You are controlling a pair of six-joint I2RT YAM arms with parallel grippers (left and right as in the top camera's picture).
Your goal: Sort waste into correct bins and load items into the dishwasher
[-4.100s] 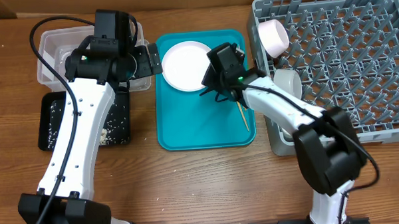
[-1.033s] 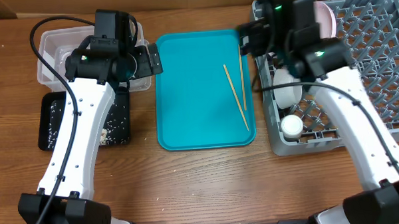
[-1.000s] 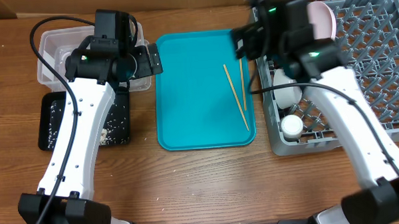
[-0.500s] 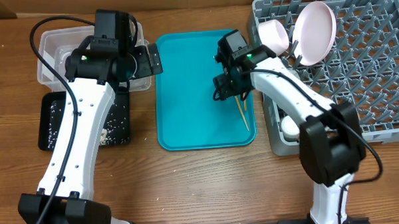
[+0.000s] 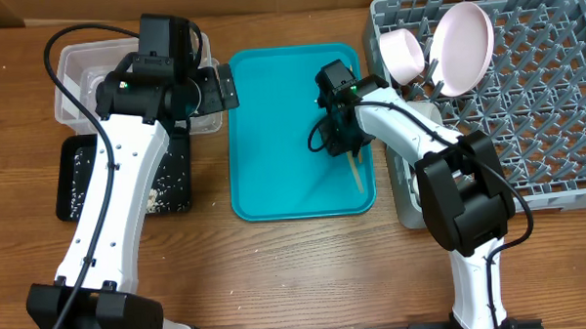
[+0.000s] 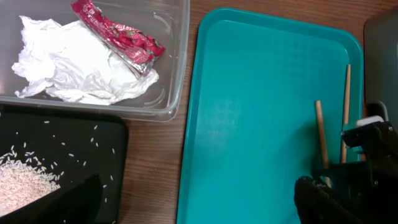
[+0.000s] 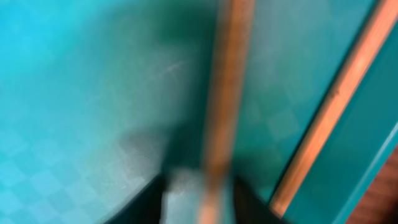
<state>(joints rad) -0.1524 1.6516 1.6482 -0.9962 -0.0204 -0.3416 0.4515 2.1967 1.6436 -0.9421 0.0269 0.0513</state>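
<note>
Wooden chopsticks (image 5: 357, 170) close together along the right rim of the teal tray (image 5: 274, 175), mid-table toward the far edge. Right gripper (image 5: 338, 136) down over them, fingers astride one stick in the blurred wrist view; closing, not yet clamped. Grey dish rack (image 5: 526, 127) at the far right corner, pink plate (image 5: 465, 46) upright inside. Left gripper (image 5: 222, 87) spread wide by the clear tub (image 5: 75, 65) at the far left corner. Seen only from the left wrist: tissue (image 6: 74, 62) and red wrapper (image 6: 118, 37) in the tub. Rice (image 6: 22, 183) on the black tray (image 6: 93, 143) just nearer.
</note>
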